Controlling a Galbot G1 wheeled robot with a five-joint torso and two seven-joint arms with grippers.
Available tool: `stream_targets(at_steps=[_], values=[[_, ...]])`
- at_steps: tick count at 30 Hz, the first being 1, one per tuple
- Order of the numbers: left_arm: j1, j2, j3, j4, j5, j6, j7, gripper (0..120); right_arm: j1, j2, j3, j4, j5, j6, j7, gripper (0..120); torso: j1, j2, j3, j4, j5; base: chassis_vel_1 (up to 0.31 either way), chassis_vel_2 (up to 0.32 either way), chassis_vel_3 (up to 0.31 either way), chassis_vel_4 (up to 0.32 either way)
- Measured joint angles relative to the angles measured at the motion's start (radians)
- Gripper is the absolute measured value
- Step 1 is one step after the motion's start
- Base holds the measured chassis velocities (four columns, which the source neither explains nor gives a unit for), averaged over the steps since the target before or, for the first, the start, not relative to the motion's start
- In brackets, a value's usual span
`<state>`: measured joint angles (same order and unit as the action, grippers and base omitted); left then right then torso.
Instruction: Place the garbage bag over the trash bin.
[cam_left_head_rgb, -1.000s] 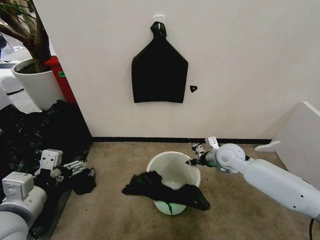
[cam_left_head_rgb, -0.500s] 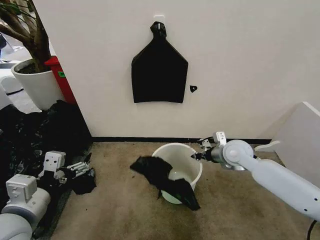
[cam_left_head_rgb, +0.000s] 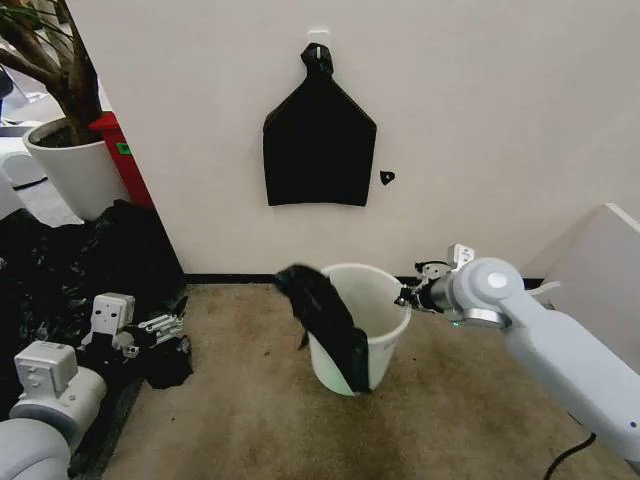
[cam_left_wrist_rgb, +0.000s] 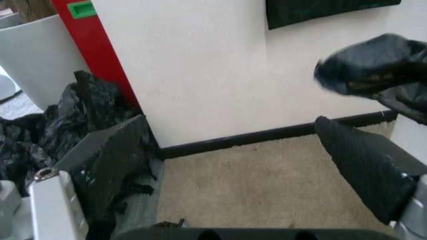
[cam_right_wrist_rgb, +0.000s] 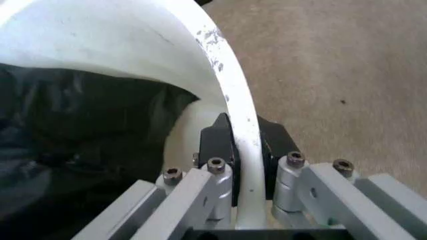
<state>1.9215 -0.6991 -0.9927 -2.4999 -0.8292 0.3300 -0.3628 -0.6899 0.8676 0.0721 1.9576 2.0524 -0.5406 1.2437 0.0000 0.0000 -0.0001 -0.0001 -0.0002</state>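
off carpet: 1 trash bin (cam_left_head_rgb: 385, 335), 1 garbage bag (cam_left_head_rgb: 325, 315), right gripper (cam_right_wrist_rgb: 244, 145) clamps rim.

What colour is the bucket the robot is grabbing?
The trash bin is white, faintly pale green near its base; the head view shows it best.

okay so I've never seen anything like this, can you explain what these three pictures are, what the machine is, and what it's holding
This is a wheeled robot with two arms. One picture is from a camera on its head; the other two are from cameras on each wrist. The right gripper is clamped on the rim of the trash bin, a white bucket lifted off the carpet; the right wrist view shows its fingers either side of that rim. The garbage bag hangs crumpled over the bin's left edge. The left gripper waits, open, low on the left above a heap of black plastic.
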Motion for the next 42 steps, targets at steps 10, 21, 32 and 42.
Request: stream_targets(at_steps=[10, 21, 32, 42], values=[[-0.014, -0.003, 0.021, 0.0, 0.013, -0.007, 0.002, 100, -0.152, 0.088, 0.029, 0.062, -0.133, 0.194, 0.103, 1, 0.0, 0.0, 0.0, -0.0001, 0.0001, 0.0, 0.0, 0.0, 0.0], [-0.029, -0.016, 0.048, 0.0, 0.034, -0.013, 0.007, 100, -0.282, 0.219, -0.002, 0.082, -0.439, 0.313, 0.071, 1, 0.0, 0.0, 0.0, 0.0001, 0.0, 0.0, 0.0, 0.0, 0.0], [-0.003, -0.047, 0.046, 0.0, 0.066, -0.023, 0.022, 100, -0.338, 0.272, -0.056, 0.052, -0.577, 0.309, 0.016, 1, 0.0, 0.0, 0.0, 0.0002, 0.0001, 0.0, 0.0, 0.0, 0.0], [0.013, -0.064, 0.047, 0.0, 0.089, -0.034, 0.034, 100, -0.363, 0.287, -0.07, 0.03, -0.638, 0.303, -0.017, 1, 0.0, 0.0, 0.0, 0.0002, 0.0002, 0.0, 0.0, 0.0, 0.0]])
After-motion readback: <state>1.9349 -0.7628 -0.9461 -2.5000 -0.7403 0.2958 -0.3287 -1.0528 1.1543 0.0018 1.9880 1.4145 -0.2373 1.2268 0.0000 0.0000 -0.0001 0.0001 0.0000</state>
